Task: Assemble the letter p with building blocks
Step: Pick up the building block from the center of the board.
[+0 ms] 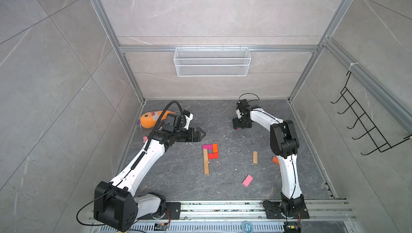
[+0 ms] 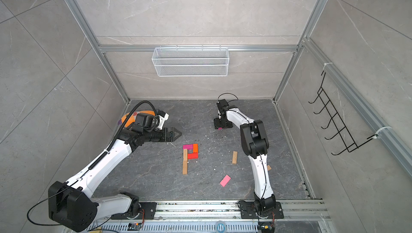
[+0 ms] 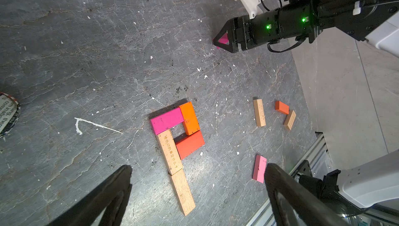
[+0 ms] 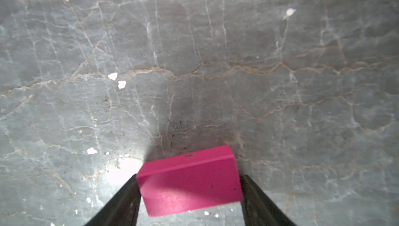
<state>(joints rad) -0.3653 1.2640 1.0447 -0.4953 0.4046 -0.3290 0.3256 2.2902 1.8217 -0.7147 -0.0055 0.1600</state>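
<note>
A light pink brick [image 1: 247, 180] lies nearest; beyond, the letter p [image 1: 210, 154] mid-table, a tan brick [image 1: 255, 157] to its right. Farther, left gripper [image 1: 201, 134] hangs wide open, its arm [image 1: 142, 165] masking an orange plush [image 1: 149, 121]; right gripper [image 1: 237, 125] is closing on a magenta brick [image 4: 190, 181]

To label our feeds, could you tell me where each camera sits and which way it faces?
Top views: high in front, facing down and back; left arm and right arm show.
Left wrist: over the table, facing down at the letter p; open left end effector and right end effector show.
Right wrist: lower, facing the magenta block between its fingers.
Shared: letter p, top and left wrist.
</note>
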